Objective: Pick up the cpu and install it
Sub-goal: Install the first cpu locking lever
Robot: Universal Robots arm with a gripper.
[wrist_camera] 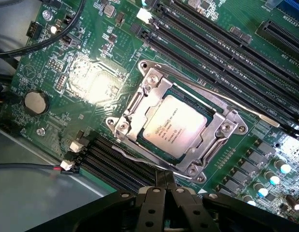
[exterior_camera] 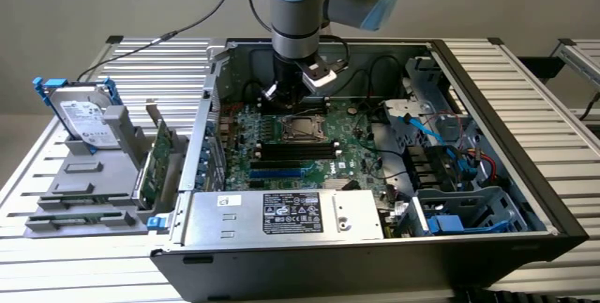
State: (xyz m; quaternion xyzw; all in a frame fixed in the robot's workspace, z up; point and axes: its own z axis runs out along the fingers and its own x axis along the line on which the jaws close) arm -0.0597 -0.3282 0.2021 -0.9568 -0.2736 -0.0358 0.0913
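Well off from the claw [wrist_camera: 165,179], toward the exterior view's left: hard drive [exterior_camera: 83,117] and green card [exterior_camera: 154,164] upright in a grey rack [exterior_camera: 84,197], outside the case wall [exterior_camera: 211,106]. Claw itself pinched closed, holding nothing, apart from the cpu [wrist_camera: 174,126] just below and ahead. Seated flat, hemmed on every edge by the metal socket frame [wrist_camera: 222,130]; black memory slots [wrist_camera: 222,48] alongside, open air above. Farther right of the claw: blue cables [exterior_camera: 426,124], drive cage [exterior_camera: 468,204].

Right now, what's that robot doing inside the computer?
A robot arm is reaching down into an open computer case. The cpu already sits in its socket on the green motherboard. The arm's jaws hang close to it above the board, closed together and holding nothing.
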